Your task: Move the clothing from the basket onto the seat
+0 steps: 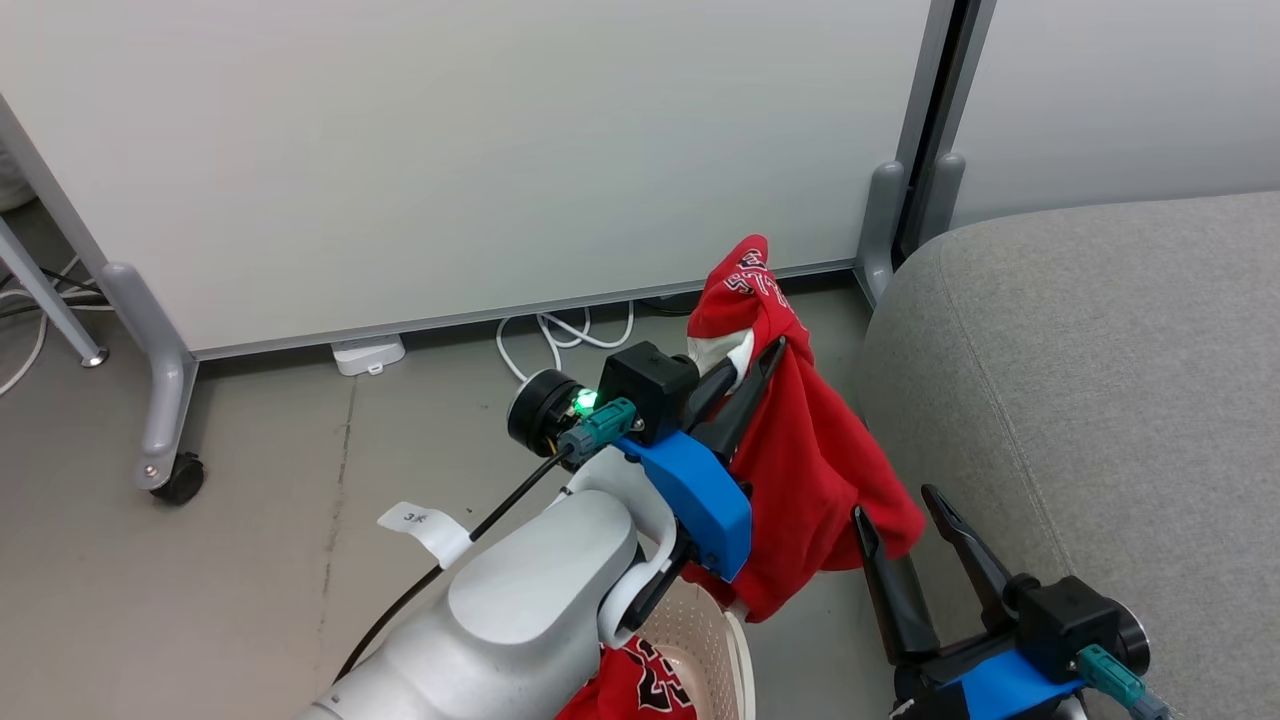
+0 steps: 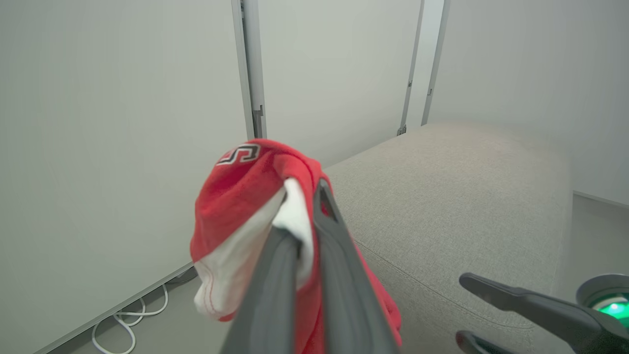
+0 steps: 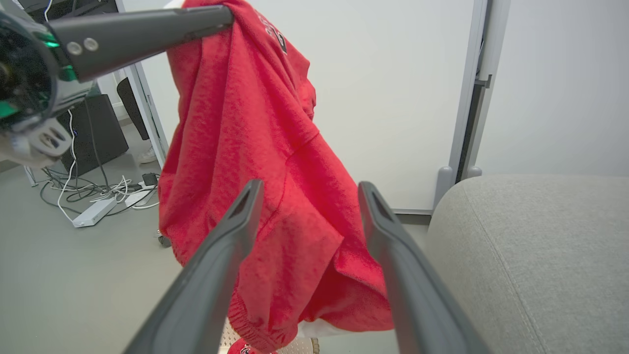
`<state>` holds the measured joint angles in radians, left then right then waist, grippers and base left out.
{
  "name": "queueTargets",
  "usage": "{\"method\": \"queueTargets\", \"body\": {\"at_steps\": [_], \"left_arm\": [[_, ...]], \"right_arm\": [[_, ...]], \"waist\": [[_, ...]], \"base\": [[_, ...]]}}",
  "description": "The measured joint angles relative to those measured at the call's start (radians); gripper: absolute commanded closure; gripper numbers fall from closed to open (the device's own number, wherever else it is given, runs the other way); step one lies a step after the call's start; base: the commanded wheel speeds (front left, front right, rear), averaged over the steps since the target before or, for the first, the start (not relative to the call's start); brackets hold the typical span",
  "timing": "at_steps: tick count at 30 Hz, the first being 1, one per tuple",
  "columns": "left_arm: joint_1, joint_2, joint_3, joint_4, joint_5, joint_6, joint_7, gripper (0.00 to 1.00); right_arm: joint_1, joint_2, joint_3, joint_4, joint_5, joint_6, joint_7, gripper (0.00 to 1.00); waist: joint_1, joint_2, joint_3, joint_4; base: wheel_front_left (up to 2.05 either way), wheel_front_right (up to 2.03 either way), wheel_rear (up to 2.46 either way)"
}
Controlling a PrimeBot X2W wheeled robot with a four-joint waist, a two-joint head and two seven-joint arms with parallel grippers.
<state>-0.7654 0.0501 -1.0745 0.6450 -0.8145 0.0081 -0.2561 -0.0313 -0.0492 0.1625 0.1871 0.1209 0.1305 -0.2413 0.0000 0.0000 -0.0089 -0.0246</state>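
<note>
Left gripper: the left gripper (image 1: pixel 752 355), up and to the left of the large grey fabric-upholstered seat cushion (image 1: pixel 1100 380), is clamped tight on the red soft-fabric jersey with white trim and black-and-white lettering (image 1: pixel 800 440), its fingers pinching a bunched, white-lined fold!
Held jersey: it's up off the floor, draping down from those fingers, and its lower hem hangs just beside the seat cushion's rounded left edge without lying on it.
Right gripper: the right gripper (image 1: pixel 897 505) sits low by the seat cushion's left front corner, jaws spread wide, nothing in them. The wrist view frames the hanging jersey between its two long dark fingers; whether cloth and fingers touch, I can't tell.
Second jersey: a second red jersey with black-and-white numbers (image 1: pixel 640 685) lies in the cream-white perforated plastic basket (image 1: pixel 712 630), down and left of the seat cushion, under the left arm.
Seat: a seam line curves across its grey top.
Backdrop: a white partition panel (image 1: pixel 450 150) stands behind and left of the seat cushion, with a white cable (image 1: pixel 560 340) looped on the floor at its foot.
</note>
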Motion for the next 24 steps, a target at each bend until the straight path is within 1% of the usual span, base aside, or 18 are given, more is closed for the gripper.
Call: {"method": "queueTargets", "body": {"at_steps": [11, 20, 24], "left_arm": [[-0.015, 0.0, -0.037, 0.01, -0.04, 0.009, -0.003, 1.0], [-0.021, 0.0, -0.063, 0.013, -0.066, 0.012, -0.005, 1.0], [-0.027, 0.0, -0.069, 0.009, -0.074, 0.013, -0.005, 1.0]], "right_arm": [[-0.009, 0.0, 0.018, 0.006, -0.011, 0.0, 0.026, 0.0], [-0.076, 0.0, 0.04, 0.036, -0.04, 0.0, 0.113, 0.0], [-0.124, 0.0, 0.063, 0.074, -0.041, 0.0, 0.156, 0.0]], "waist": [[0.0, 0.0, 0.004, 0.005], [0.0, 0.0, 0.011, 0.009], [0.0, 0.0, 0.015, 0.008]], "base": [[0.0, 0.0, 0.0], [0.0, 0.0, 0.0], [0.0, 0.0, 0.0]]}}
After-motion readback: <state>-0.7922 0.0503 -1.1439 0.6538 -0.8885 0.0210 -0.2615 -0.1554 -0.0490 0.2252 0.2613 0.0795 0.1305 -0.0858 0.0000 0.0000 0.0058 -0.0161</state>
